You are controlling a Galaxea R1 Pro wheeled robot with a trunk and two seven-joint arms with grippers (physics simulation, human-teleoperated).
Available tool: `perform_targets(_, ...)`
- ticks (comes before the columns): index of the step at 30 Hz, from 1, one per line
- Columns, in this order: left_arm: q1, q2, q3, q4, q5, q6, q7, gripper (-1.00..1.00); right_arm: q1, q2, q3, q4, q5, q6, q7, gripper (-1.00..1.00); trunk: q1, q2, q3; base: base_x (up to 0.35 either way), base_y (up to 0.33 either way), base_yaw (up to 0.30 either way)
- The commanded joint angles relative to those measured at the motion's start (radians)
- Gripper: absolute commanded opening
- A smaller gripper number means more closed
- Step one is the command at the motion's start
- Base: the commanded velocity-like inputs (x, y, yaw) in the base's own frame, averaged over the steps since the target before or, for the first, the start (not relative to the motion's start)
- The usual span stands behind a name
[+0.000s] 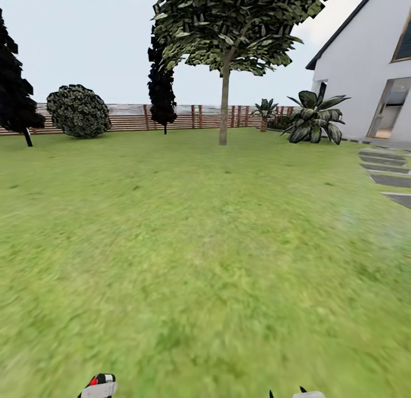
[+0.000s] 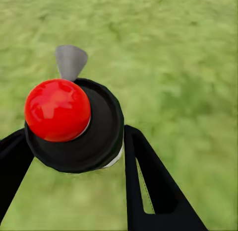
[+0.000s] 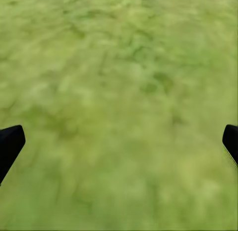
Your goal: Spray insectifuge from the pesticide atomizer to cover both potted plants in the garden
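Clamped between the left gripper's [image 2: 74,156] two black fingers [image 2: 148,191], the atomizer [image 2: 74,126] sits at the left-centre of the left wrist frame, its red knob toward the camera and a grey nozzle poking out beyond it; in the head view it peeks up at the bottom edge, left of centre. Right gripper [image 3: 119,141] hangs with its fingers spread wide and nothing between them, only lawn [image 1: 205,244] beneath. As I judge it, the round bottle could twist or slide in the grip while the robot drives, leaving the nozzle aimed wrong for spraying. No small grey-potted rosettes can be made out ahead. Open grass runs to a tree [image 1: 224,61] at upper centre, a fence [image 1: 188,117] behind it, a shrub [image 1: 315,118] and house [image 1: 365,61] at upper right, stones [image 1: 391,173] at right.
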Motion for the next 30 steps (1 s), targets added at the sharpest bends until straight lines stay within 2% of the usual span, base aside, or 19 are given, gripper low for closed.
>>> perform_targets(1, -0.001, -0.001, 0.008, 0.001, -0.01, -0.004, -0.005, -1.0, -0.001, -0.001, 0.004, 0.001, 0.0, -0.003, -0.001, 1.0, 0.0, 0.0, -0.001, 0.338, 0.0, 0.0)
perform_targets(12, -0.001, 0.0, 0.009, 0.001, -0.009, -0.004, -0.005, -1.0, -0.001, -0.001, 0.004, -0.001, -0.001, -0.003, -0.001, 1.0, 0.0, 0.0, -0.001, 0.338, 0.0, -0.019)
perform_targets(30, -0.001, 0.001, 0.009, 0.001, -0.009, -0.004, -0.005, -1.0, -0.001, -0.001, 0.004, 0.001, 0.0, -0.003, -0.001, 1.0, 0.0, 0.0, -0.001, 0.338, 0.0, -0.262)
